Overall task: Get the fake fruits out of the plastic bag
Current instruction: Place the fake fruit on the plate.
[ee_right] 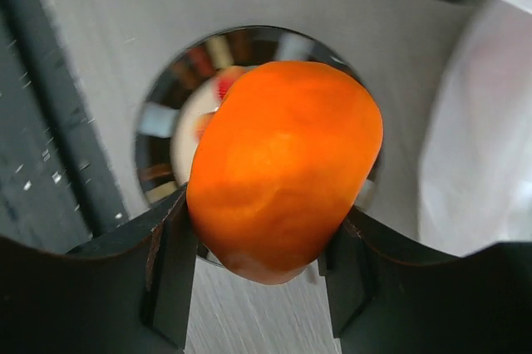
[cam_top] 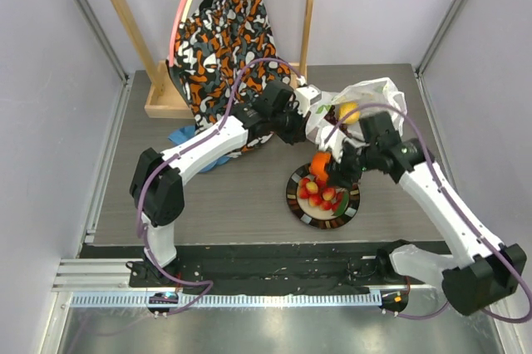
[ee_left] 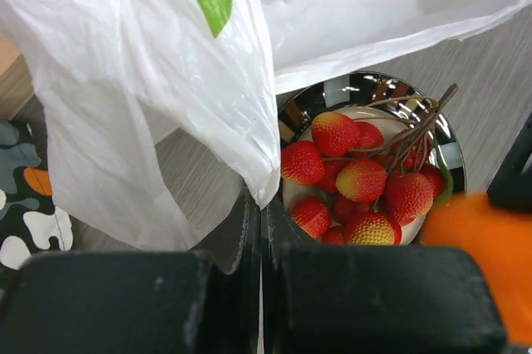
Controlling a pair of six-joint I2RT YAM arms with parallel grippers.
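My right gripper (cam_top: 326, 168) is shut on the orange (ee_right: 283, 167) and holds it over the far edge of the dark-rimmed plate (cam_top: 293, 198); the orange also shows in the top view (cam_top: 320, 162). Several red lychees (ee_left: 362, 184) lie on the plate (ee_left: 366, 88). My left gripper (cam_top: 301, 131) is shut on a fold of the white plastic bag (ee_left: 158, 96), holding it up by the bag's left side. The bag (cam_top: 374, 92) lies behind the plate with a yellow lemon (cam_top: 347, 110) in its mouth. Dark red grapes show beside the lemon.
An orange-black-white patterned cloth (cam_top: 224, 38) hangs from a wooden stand (cam_top: 158, 103) at the back left, over a blue cloth (cam_top: 187, 136). The plate sits near the table's front edge (cam_top: 249, 242). Grey walls stand on both sides.
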